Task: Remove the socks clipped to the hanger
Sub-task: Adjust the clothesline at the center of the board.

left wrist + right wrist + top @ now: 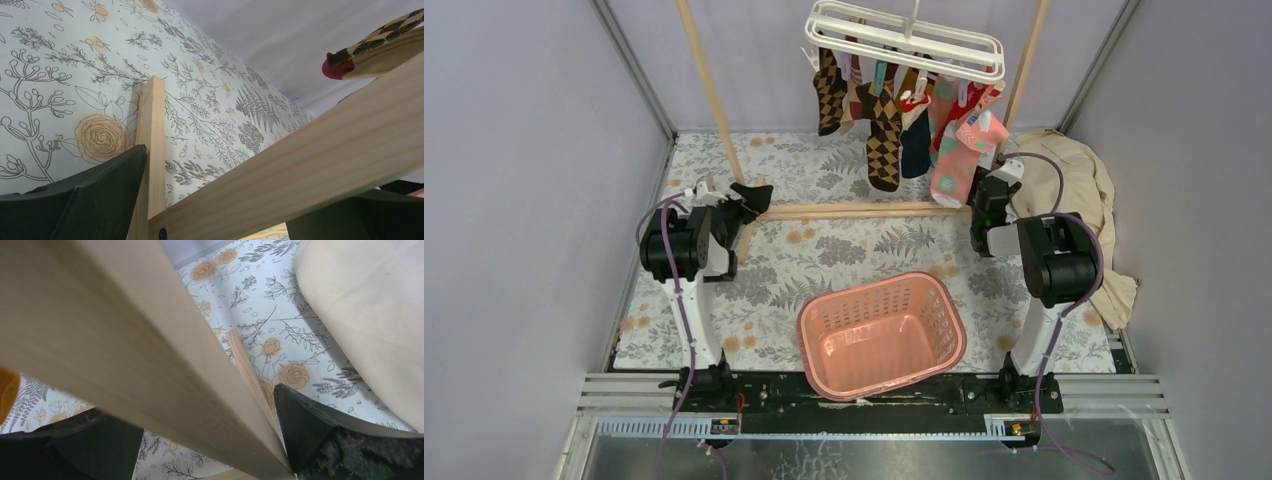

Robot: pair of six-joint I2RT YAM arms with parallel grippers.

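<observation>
Pink plastic mesh basket (882,335) on floral worktop (824,250), nearer the bases than both claws. L claw (749,197): jaws wide, straddling pale wooden rack bar (864,210). R claw (987,190): also wide, wooden rack upright (125,340) btwn fingers. Beyond & above, btwn the claws: assorted socks (884,150) clipped to white plastic hanger (904,40).

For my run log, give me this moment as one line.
socks: clipped to hanger | left gripper: open, straddling wooden rack | right gripper: open, at rack | basket: no socks
</observation>
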